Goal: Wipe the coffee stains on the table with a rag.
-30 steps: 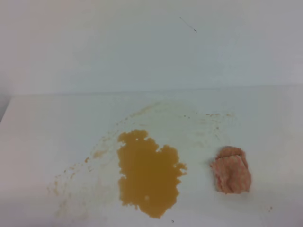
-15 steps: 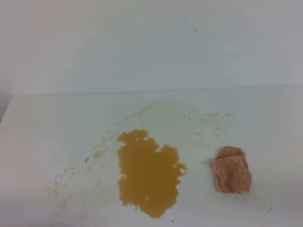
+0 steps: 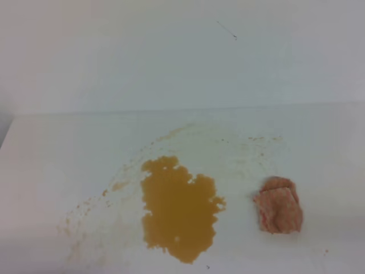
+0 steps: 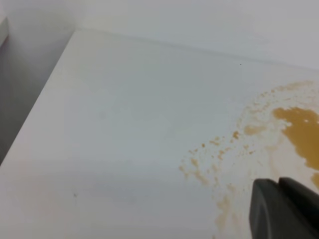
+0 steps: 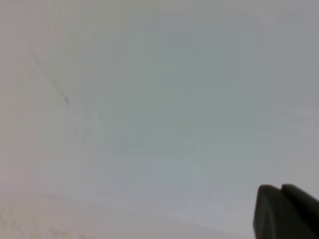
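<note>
Nothing has changed over the last sec.: the rag (image 3: 278, 205) lies at the same spot on the bench (image 3: 51, 154), and the coffee stains (image 3: 178, 208) keep the same shape, so wiping is not started yet. The rag sits right of the big orange-brown blotch, near it but not touching, w/ faint smears and speckles going left and toward the back. My right hand (image 5: 286, 211) is closed, fingers together, holding nothing, and its camera looks mostly at the wall. My left hand (image 4: 284, 209) shows only dark finger tips close together at the frame corner; it seems closed and empty, above the speckles. I judge first step is to fetch the rag. Room: bench is open all round, left edge is well apart from the stains, back wall is behind.
</note>
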Robot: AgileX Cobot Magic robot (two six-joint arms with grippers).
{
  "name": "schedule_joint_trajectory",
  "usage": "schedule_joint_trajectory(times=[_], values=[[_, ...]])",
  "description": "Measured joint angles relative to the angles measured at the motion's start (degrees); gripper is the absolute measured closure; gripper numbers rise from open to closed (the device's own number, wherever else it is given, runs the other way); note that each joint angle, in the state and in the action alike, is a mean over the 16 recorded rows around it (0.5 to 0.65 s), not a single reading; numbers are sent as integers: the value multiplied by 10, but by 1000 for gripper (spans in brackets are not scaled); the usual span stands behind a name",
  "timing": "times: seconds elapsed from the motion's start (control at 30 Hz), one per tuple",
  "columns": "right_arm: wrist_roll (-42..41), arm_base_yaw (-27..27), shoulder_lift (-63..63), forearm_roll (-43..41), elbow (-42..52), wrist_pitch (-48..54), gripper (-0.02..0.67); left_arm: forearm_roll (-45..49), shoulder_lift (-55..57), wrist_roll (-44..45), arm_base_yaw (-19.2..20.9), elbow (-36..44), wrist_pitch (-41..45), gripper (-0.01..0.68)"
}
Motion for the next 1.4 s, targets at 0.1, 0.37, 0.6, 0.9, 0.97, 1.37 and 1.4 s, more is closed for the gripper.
schedule_joint_trajectory(times=[0.1,0.37,0.6,0.9,0.97,1.37,1.4], values=[[21,0,0,5,-2,-44,652,0,0,0,0,0,0,675],[78,0,7,17,-59,-81,652,0,0,0,0,0,0,675],[95,1,77,28,-174,46,652,0,0,0,0,0,0,675],[97,1,260,73,-315,233,652,0,0,0,0,0,0,675],[98,1,299,93,-333,258,652,0,0,0,0,0,0,675],[-30,2,508,192,-441,435,652,0,0,0,0,0,0,675],[-44,3,528,195,-455,456,652,0,0,0,0,0,0,675]])
